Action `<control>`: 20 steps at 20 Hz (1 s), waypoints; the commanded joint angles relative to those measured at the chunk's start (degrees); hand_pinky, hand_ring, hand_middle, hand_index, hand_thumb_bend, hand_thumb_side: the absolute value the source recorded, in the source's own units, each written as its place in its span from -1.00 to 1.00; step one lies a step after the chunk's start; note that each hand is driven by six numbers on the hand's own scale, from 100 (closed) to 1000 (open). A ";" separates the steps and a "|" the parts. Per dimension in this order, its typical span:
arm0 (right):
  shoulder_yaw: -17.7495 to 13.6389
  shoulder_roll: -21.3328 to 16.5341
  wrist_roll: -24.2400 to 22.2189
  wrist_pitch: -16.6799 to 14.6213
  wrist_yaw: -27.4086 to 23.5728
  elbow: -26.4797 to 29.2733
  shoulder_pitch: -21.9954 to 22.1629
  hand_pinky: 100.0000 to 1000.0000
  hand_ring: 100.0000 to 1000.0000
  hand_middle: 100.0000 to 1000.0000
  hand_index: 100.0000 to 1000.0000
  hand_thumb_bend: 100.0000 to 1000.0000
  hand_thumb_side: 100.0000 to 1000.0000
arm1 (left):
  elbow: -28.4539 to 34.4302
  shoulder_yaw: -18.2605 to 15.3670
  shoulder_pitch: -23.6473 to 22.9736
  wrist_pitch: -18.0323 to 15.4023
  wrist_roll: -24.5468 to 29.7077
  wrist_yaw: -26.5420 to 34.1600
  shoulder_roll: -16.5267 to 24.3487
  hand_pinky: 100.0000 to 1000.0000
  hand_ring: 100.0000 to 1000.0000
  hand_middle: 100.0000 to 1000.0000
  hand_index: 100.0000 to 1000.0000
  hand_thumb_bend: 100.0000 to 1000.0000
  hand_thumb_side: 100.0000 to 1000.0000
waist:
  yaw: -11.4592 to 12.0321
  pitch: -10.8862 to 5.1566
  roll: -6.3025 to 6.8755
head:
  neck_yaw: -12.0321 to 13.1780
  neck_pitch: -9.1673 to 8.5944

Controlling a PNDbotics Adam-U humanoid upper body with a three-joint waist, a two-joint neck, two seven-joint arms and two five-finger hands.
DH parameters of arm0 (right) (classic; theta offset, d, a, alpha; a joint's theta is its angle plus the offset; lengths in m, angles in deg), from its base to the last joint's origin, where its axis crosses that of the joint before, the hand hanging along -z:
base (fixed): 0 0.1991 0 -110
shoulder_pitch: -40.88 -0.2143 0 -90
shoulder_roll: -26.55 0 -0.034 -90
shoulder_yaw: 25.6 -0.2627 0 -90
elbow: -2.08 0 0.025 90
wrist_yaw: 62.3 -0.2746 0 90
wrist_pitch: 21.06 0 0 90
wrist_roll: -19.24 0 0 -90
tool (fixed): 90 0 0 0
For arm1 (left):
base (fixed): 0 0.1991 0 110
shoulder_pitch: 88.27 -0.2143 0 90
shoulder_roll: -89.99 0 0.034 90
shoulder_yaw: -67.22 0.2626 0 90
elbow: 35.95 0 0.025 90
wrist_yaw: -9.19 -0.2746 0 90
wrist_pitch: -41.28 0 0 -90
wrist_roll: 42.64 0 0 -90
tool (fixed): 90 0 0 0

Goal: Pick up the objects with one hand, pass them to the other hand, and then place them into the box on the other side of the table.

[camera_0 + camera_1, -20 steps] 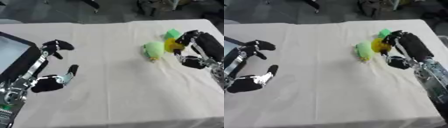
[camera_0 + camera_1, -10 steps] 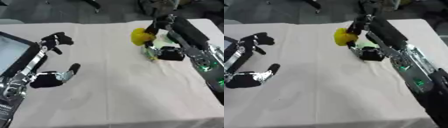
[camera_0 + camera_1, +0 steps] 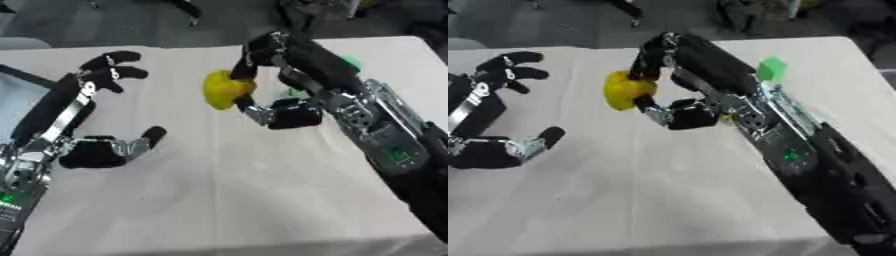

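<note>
Right hand (image 3: 280, 107) pinching yellow object (image 3: 224, 89); left hand (image 3: 92, 145) spread, empty.

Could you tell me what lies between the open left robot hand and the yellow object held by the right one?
Only bare tablecloth separates the left robot hand from the yellow object, as the left eye view shows.

No text, label, brand, number or sign can be read anywhere in either view. Small green lights glow on the forearm of the right arm (image 3: 398, 150) and low on the left arm (image 3: 9, 197), but they form no legible character.
</note>
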 commanded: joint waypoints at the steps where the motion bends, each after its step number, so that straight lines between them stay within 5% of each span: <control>1: 0.66 1.03 -1.03 -0.65 -0.74 -0.14 -1.77 0.00 -0.15 -0.30 -0.47 -1.00 -1.00 | 0.44 0.31 1.31 -0.06 -0.07 0.66 1.11 0.35 1.00 0.75 0.60 -0.28 -0.33 | 0.20 -0.45 0.17 | -0.41 -0.14; 20: 3.89 6.46 -4.44 -2.91 -2.87 -0.50 -5.32 -0.01 -0.15 -0.30 -0.47 -1.00 -1.00 | 0.27 3.80 4.13 -0.45 2.63 0.55 1.42 0.34 1.00 0.75 0.60 -0.33 -0.34 | 1.25 0.08 0.18 | -1.52 -0.14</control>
